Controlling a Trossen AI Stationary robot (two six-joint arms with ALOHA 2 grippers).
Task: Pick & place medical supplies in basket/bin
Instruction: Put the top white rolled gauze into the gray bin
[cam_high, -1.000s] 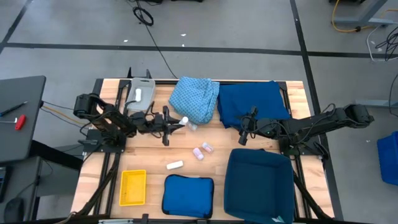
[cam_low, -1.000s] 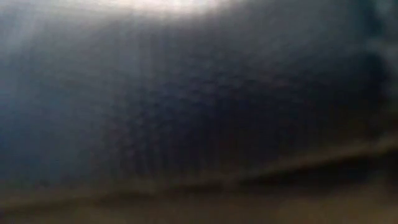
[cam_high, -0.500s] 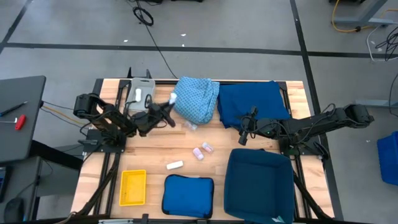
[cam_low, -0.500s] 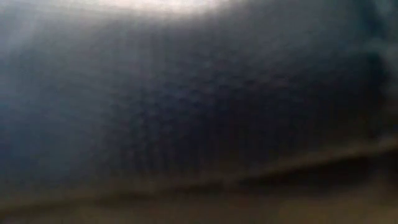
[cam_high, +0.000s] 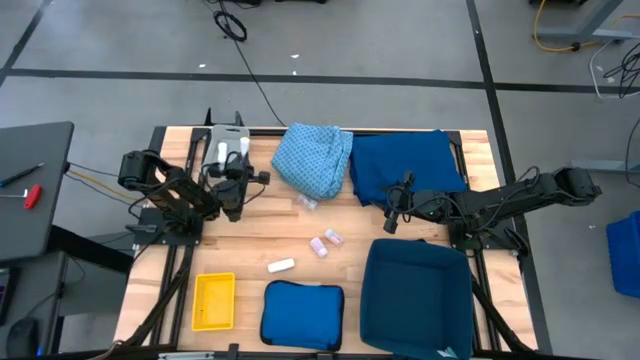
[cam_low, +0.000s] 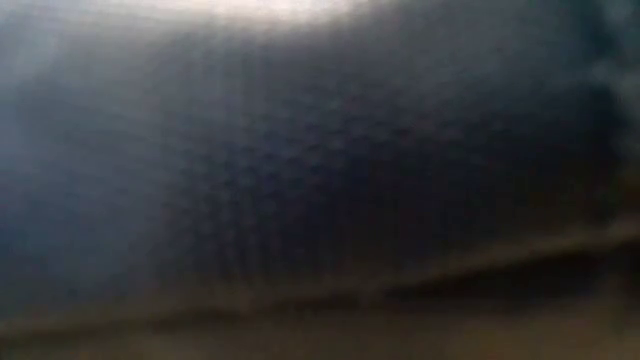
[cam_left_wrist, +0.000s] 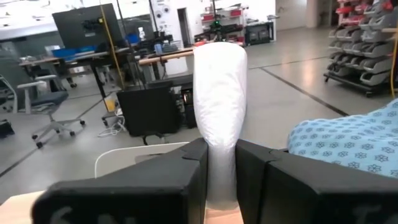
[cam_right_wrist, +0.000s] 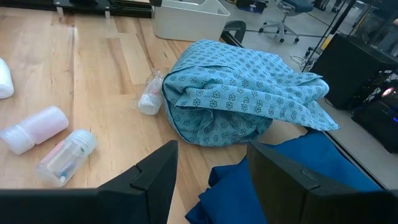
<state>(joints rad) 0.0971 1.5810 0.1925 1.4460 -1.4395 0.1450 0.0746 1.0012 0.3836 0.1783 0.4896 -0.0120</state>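
My left gripper (cam_high: 241, 160) (cam_left_wrist: 221, 149) hovers at the grey tray (cam_high: 213, 140) (cam_left_wrist: 140, 152) in the far left corner, shut on a white roll (cam_high: 243, 148) (cam_left_wrist: 219, 93). Another white packet (cam_high: 222, 152) lies in the tray. The light blue patterned cloth (cam_high: 315, 160) (cam_right_wrist: 239, 93) lies bunched on the table next to the dark blue cloth (cam_high: 405, 165). My right gripper (cam_high: 392, 210) (cam_right_wrist: 211, 149) is open and waits by the dark blue cloth's near edge. Two pale pink packets (cam_high: 326, 242), a white packet (cam_high: 281, 265) and a clear one (cam_high: 305, 202) lie mid-table. My left gripper pinches the white roll's near end (cam_left_wrist: 219, 177) between its two fingers. The fingers point roughly level toward the table's far edge and lie along the roll. The roll is lifted clear and sticks out forward past the fingertips, above the grey tray's right part.
Along the near edge stand the yellow mesh basket (cam_high: 213, 300), a flat blue pad (cam_high: 302, 313) and the large dark blue bin (cam_high: 417, 295). The low view is filled by a dark blur. Bare wood lies between the tray and the yellow basket.
My left gripper, holding the white roll throughout, has swung from beside the light blue cloth toward the table's far left corner. It has turned from pointing right to pointing at the far edge, and the roll now hangs over the grey tray. The right arm has kept still.
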